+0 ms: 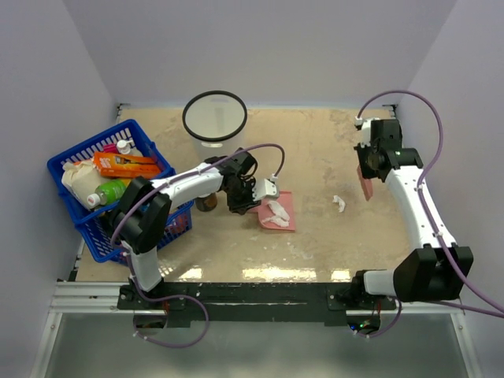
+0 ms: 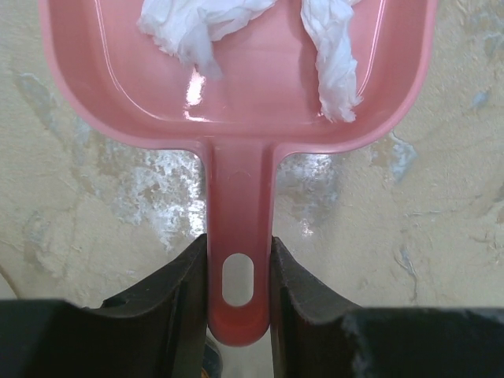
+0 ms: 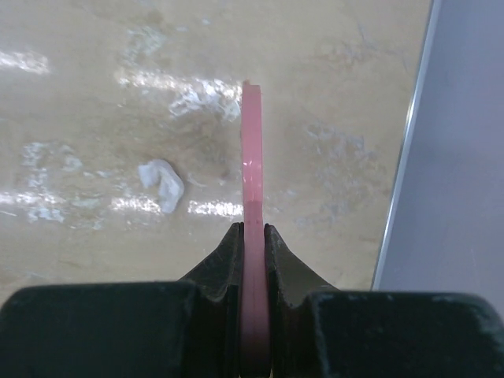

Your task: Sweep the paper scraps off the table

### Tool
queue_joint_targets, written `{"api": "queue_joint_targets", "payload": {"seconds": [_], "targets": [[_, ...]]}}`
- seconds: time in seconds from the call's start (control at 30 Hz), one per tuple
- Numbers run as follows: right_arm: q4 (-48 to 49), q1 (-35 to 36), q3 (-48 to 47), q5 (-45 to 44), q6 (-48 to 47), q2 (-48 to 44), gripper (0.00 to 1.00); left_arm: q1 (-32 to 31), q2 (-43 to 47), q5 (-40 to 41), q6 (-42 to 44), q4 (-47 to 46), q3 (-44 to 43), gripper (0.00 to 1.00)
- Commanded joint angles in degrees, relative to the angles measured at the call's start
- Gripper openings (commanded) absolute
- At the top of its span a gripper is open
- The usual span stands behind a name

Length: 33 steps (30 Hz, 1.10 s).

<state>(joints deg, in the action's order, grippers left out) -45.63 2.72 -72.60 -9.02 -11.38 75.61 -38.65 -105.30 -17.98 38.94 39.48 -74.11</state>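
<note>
My left gripper (image 1: 253,191) (image 2: 239,272) is shut on the handle of the pink dustpan (image 1: 277,211) (image 2: 236,87), which lies on the beige table (image 1: 315,236) near the middle. Two white paper scraps (image 1: 276,213) (image 2: 197,27) lie in the pan; the second scrap (image 2: 331,55) is on its right side. One more paper scrap (image 1: 339,204) (image 3: 161,183) lies on the table between the pan and my right arm. My right gripper (image 1: 365,183) (image 3: 253,236) is shut on a thin flat pink sweeper (image 3: 252,173), held above the table to the right of that scrap.
A blue basket (image 1: 79,213) of groceries stands at the left. A round black-rimmed bin (image 1: 214,116) stands at the back centre. A small brown jar (image 1: 206,202) stands just left of my left gripper. The right wall (image 3: 465,157) is close to the sweeper.
</note>
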Motion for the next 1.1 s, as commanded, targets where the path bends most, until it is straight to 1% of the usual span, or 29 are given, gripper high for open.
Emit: {"api": "queue_joint_targets", "payload": {"seconds": [0.0,0.1,0.2,0.27,0.3,0.37,0.4,0.43,0.53,0.67,0.7,0.77,0.8,1.07], "targets": [[-0.26,-0.70,2.54,-5.31,-1.54,-0.64,0.00,-1.95,0.88,0.31,2.82,1.56,-0.34,0.00],[-0.25,-0.70,4.30,-4.26,-0.23,0.41,0.00,-2.74,0.09,0.93,1.76,1.21,-0.77,0.00],[0.01,-0.70,6.59,0.21,1.79,1.55,0.00,-3.36,-0.87,0.58,0.97,0.86,-1.39,0.00],[-0.16,-0.52,7.29,6.70,3.55,2.69,0.00,-3.80,-1.49,0.57,0.35,0.16,-1.65,0.00],[-0.16,-0.44,7.38,11.69,5.64,3.22,0.00,-3.88,-2.10,0.57,0.00,-0.37,-1.74,0.00],[0.19,-0.09,7.91,18.21,9.07,4.79,0.00,-4.41,-2.98,0.49,-0.96,-0.72,-2.53,0.00],[0.45,-0.08,8.08,22.25,12.75,5.24,0.00,-4.59,-4.12,0.49,-1.32,-0.99,-2.80,0.00],[0.45,0.00,8.43,31.77,13.83,5.68,0.00,-4.94,-4.56,0.49,-1.67,-1.16,-3.49,0.00],[-0.51,0.44,7.92,40.19,15.69,5.86,0.00,-5.46,-6.32,0.40,-3.08,-2.30,-4.99,0.00],[-5.34,0.35,5.10,36.63,11.65,3.93,0.00,-5.55,-7.64,-0.48,-5.27,-3.27,-6.58,0.00],[-5.87,0.35,4.49,35.48,8.68,2.97,0.00,-5.55,-7.82,-0.91,-5.45,-3.62,-6.75,0.00],[-5.88,0.18,2.90,30.67,7.43,1.82,0.00,-5.55,-7.65,-1.09,-5.98,-3.89,-6.67,0.00],[-5.62,-0.08,2.12,29.68,7.07,1.30,0.00,-5.55,-7.56,-1.36,-6.15,-4.24,-6.32,0.00],[-5.97,-0.08,-2.90,27.83,4.70,-1.96,0.00,-5.29,-4.04,-3.91,-5.98,-6.79,-3.41,0.00]]}}
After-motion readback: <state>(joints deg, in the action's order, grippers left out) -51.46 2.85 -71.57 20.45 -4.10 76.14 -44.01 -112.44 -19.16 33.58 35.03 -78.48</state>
